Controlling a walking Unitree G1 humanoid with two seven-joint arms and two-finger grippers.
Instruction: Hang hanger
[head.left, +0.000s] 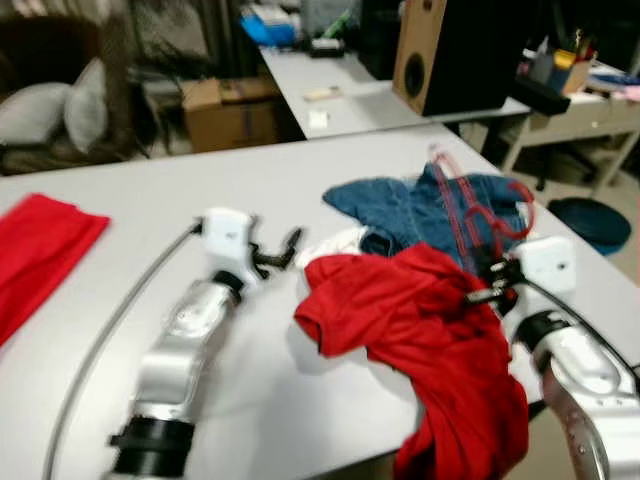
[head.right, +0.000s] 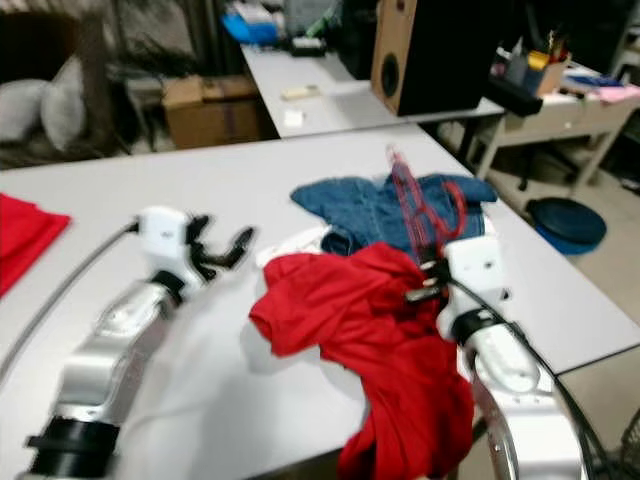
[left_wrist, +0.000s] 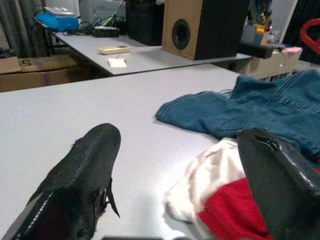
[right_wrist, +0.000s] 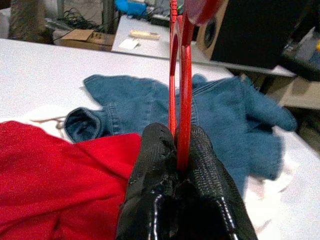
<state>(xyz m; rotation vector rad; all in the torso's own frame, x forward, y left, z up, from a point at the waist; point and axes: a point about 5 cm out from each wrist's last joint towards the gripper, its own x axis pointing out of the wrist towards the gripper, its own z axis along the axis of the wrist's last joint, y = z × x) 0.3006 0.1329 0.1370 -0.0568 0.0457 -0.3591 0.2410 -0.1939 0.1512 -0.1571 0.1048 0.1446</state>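
A thin red hanger (head.left: 478, 212) stands over the blue denim garment (head.left: 425, 208) on the white table (head.left: 260, 170). My right gripper (head.left: 487, 283) is shut on the hanger's lower part; in the right wrist view the red hanger (right_wrist: 179, 75) runs up from between the closed fingers (right_wrist: 150, 165). A red shirt (head.left: 420, 340) lies beside the hanger, bunched on the table and drooping over the front edge. My left gripper (head.left: 274, 254) moves open above the table just left of the shirt, holding nothing; a white cloth (left_wrist: 210, 185) lies between its fingers (left_wrist: 85, 170).
Another red cloth (head.left: 35, 250) lies at the table's left edge. Behind stands a second table with a wooden speaker (head.left: 445, 50) and small items. A cardboard box (head.left: 230, 110) and cushions (head.left: 60, 110) sit on the far left; a desk (head.left: 580, 105) is at the right.
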